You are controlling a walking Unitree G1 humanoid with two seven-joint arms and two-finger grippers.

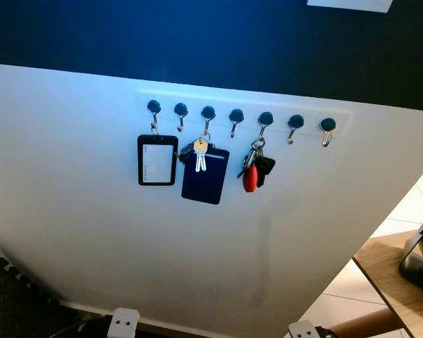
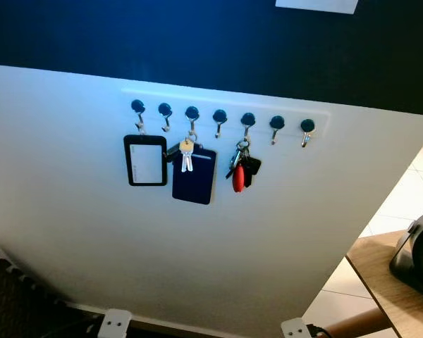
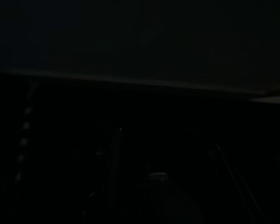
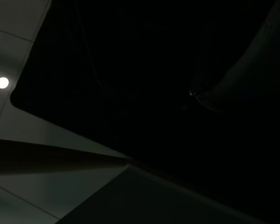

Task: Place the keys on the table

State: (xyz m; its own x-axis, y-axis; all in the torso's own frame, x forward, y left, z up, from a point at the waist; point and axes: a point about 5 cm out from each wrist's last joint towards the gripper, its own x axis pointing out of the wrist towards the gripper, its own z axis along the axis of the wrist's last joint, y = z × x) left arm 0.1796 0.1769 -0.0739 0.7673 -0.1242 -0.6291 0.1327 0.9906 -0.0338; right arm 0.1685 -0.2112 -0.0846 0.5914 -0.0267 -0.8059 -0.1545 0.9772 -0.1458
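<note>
Arm brackets: two white fittings (image 1: pixel 123 322) (image 1: pixel 302 329) are seen at the lower edge of the head views, nearest the camera, below the panel.
Left gripper: its wrist view is almost wholly dark; faint finger outlines are made out, but whether the fingers are apart or together cannot be told.
Right gripper: its wrist view is dark, with a pale surface and a round light (image 4: pixel 3 83); the finger state cannot be told.
White panel: a white board (image 1: pixel 92 232) stands upright ahead, under a dark wall (image 1: pixel 197 35).
Hook rail: seven dark-capped hooks (image 1: pixel 236 120) are set in a row near the panel's upper edge.
Keys: a bunch with a red fob (image 1: pixel 252 172) hangs from the fifth hook from the left, well above the arm brackets.
Other hung items: a black-framed badge holder (image 1: pixel 157 160) hangs at the left; silver keys (image 1: pixel 200 155) lie over a dark blue card holder (image 1: pixel 206 176).
Table: a wooden table (image 1: pixel 402 289) lies at the lower right, carrying a dark object (image 1: pixel 421 260).
Floor: pale tiles (image 1: pixel 409 208) are seen beyond the panel's right edge.
</note>
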